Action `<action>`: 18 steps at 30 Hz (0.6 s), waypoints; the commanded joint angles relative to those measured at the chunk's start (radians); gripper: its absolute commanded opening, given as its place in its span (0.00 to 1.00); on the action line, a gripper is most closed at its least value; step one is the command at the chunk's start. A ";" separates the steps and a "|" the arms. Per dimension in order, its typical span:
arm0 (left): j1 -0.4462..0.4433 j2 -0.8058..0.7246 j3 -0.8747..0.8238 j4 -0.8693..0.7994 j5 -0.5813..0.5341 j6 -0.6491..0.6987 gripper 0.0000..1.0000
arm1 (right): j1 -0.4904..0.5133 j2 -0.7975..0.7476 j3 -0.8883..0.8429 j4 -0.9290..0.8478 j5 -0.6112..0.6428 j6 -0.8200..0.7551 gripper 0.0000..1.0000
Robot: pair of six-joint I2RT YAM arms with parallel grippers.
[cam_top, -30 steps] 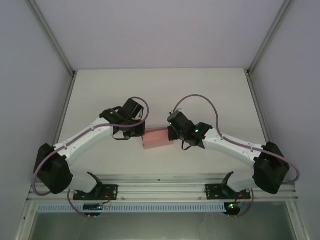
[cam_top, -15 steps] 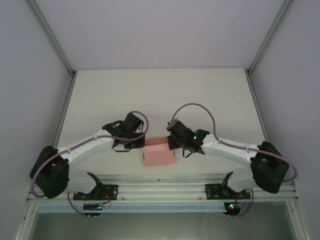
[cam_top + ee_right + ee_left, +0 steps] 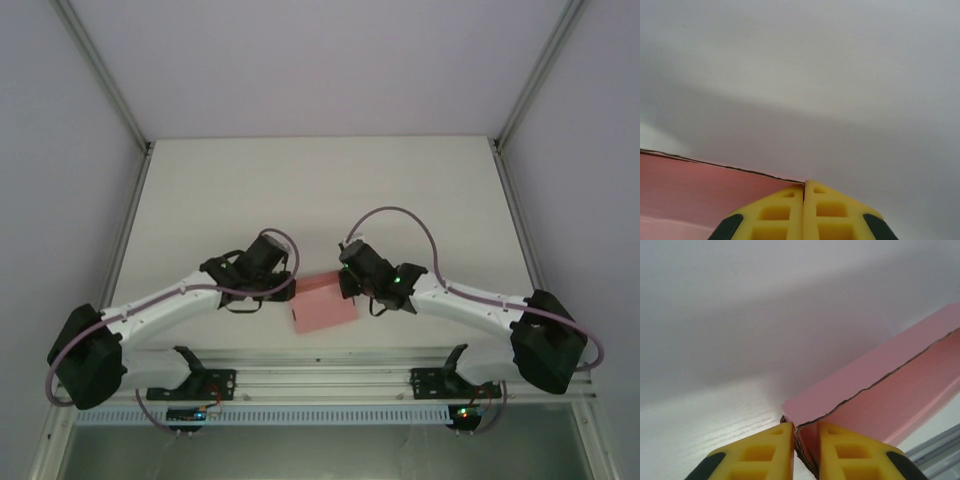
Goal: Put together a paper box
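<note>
The paper box (image 3: 323, 308) is thin pink card, so it is probably light, a little springy and easy to crease; a wall edge near a corner seems the safest hold. It is small and rectangular, with raw cut edges, and sits over the near part of the table (image 3: 300, 180). The left gripper (image 3: 806, 432) is slightly open around one wall corner. The right gripper (image 3: 804, 192) is pressed tight on the opposite edge.

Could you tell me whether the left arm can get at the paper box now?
Seemingly yes: the left pincer is slightly open at a corner of the paper box, with nothing between.
</note>
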 commanded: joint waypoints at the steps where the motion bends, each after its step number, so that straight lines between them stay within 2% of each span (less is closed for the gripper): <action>1: -0.007 -0.004 0.088 0.062 -0.021 0.073 0.20 | -0.003 -0.014 0.013 0.115 0.036 -0.051 0.02; 10: -0.006 0.079 0.184 0.050 -0.078 0.147 0.20 | -0.037 -0.013 -0.051 0.325 0.088 -0.086 0.01; 14: -0.008 0.084 0.176 0.057 -0.036 0.149 0.26 | -0.040 -0.053 -0.134 0.394 0.109 -0.088 0.01; 18: -0.016 0.066 0.097 0.112 0.020 0.143 0.31 | -0.035 -0.101 -0.261 0.515 0.105 -0.118 0.01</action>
